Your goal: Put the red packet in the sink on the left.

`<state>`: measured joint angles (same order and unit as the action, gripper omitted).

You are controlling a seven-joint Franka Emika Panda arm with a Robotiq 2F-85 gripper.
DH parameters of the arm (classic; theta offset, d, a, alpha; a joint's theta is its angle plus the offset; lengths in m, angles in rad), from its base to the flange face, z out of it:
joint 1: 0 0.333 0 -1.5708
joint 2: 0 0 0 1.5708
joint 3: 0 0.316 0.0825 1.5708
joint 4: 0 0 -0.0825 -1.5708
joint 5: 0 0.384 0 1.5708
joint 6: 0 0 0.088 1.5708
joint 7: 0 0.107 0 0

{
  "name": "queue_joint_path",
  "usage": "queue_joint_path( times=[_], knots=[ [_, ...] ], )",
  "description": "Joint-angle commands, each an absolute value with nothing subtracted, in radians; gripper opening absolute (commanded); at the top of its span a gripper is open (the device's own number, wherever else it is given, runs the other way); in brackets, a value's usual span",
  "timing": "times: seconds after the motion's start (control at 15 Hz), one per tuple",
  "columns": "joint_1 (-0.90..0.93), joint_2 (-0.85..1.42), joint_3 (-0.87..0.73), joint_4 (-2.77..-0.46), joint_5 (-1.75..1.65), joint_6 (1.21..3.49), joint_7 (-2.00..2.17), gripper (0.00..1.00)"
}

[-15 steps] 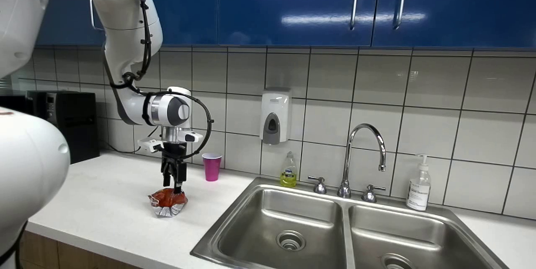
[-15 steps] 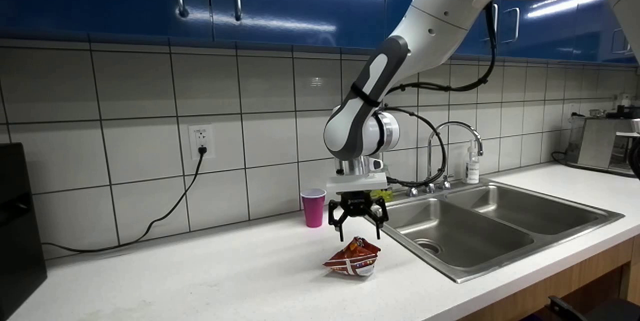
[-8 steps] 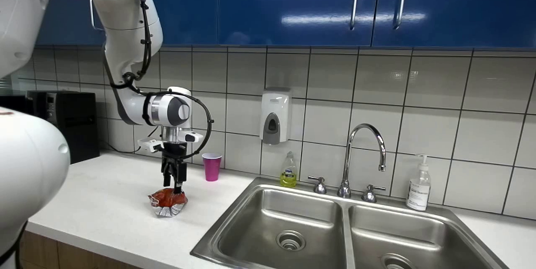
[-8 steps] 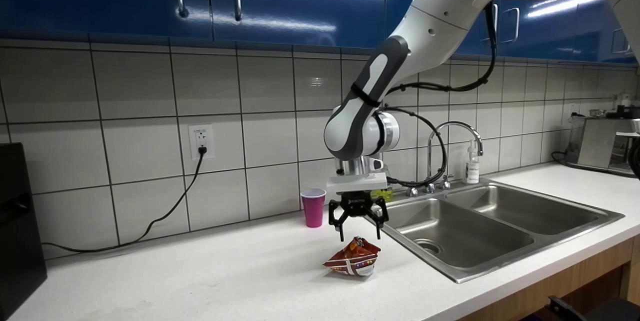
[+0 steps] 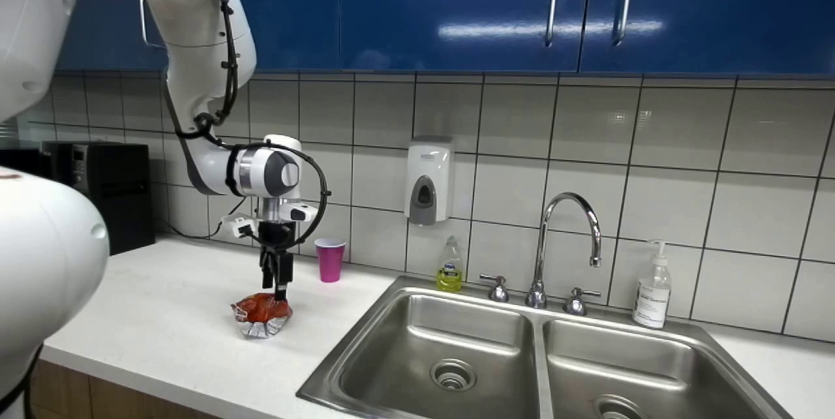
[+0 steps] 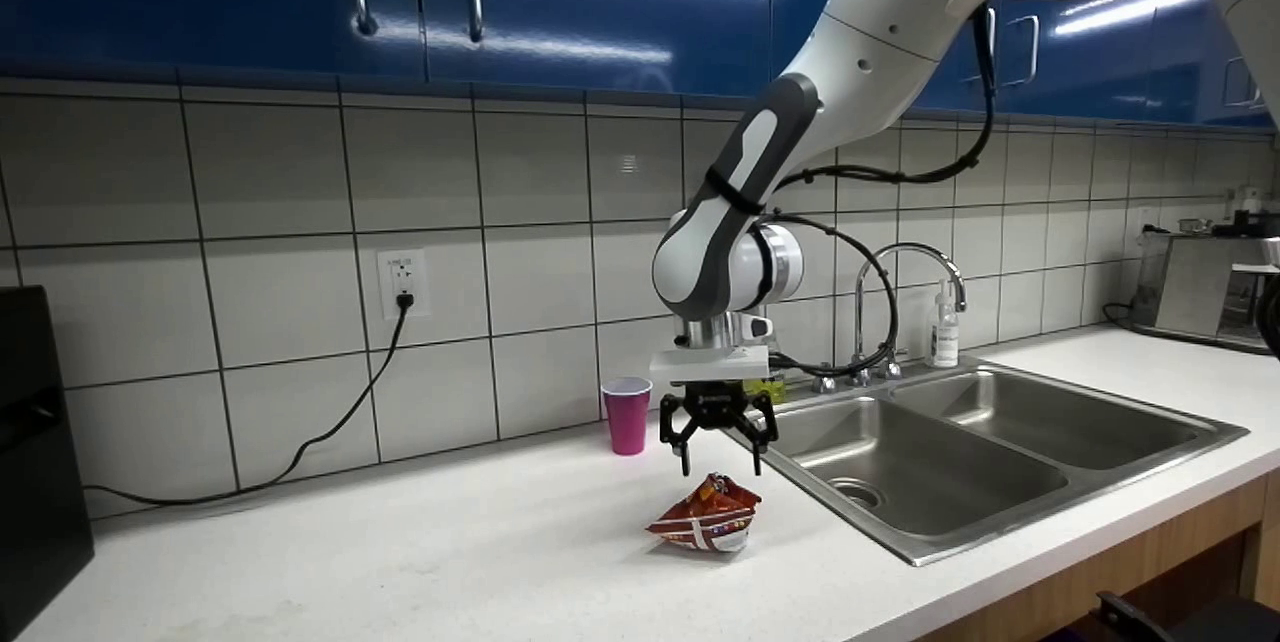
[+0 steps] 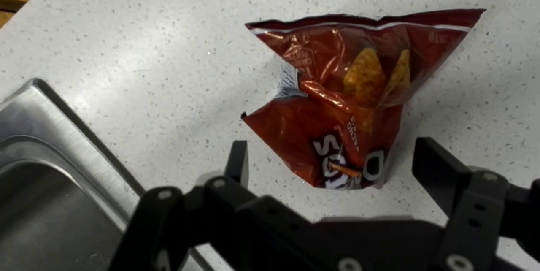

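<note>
Counter [image 5: 163, 327]: supports the workpiece.

Sink [image 5: 314, 391]: two basins set into the counter. The task designates the left basin [image 5: 470, 327] as destination. In the wrist view, the sink lies toward 8 o'clock.

Gripper [image 6: 721, 464]: pointing downward, jaws spread apart, holding nothing.

Red packet [image 7: 333, 106]: resting on the counter, at 6 o'clock below the gripper in an exterior view. In the wrist view its bulk lies at 12 o'clock from the midpoint between the fingers [image 7: 239, 161]. Its wide sealed edge runs roughly 9 to 3 o'clock, near parallel to the line joining the fingertips; its narrower end points to 6 o'clock, between them. The crumpling leaves the true long axis uncertain.

Alignment (judgement): a straight descent would probably catch the narrower end only. For a deeper grip, offset toward 12 o'clock before lowering. Stop short of the sealed edge, which overruns the finger gap toward 3 o'clock. After gripping, transfer toward 8 o'clock.
</note>
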<state>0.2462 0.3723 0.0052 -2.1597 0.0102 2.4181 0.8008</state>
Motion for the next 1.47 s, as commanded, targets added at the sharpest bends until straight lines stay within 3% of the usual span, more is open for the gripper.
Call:
queue_joint_path(
  times=[0.0, 0.8, 0.87, 0.93, 1.4],
  knots=[
    [0.263, 0.387, 0.004, -2.144, -0.001, 2.406, 0.879, 1.0],
    [0.292, 0.444, 0.004, -2.106, 0.001, 2.414, 0.959, 1.0],
    [0.292, 0.446, 0.004, -2.103, 0.001, 2.415, 0.963, 0.75],
    [0.291, 0.449, 0.003, -2.1, 0.001, 2.415, 0.967, 0.74],
    [0.288, 0.47, 0.001, -2.082, 0.003, 2.413, 0.973, 0.2]
  ],
)
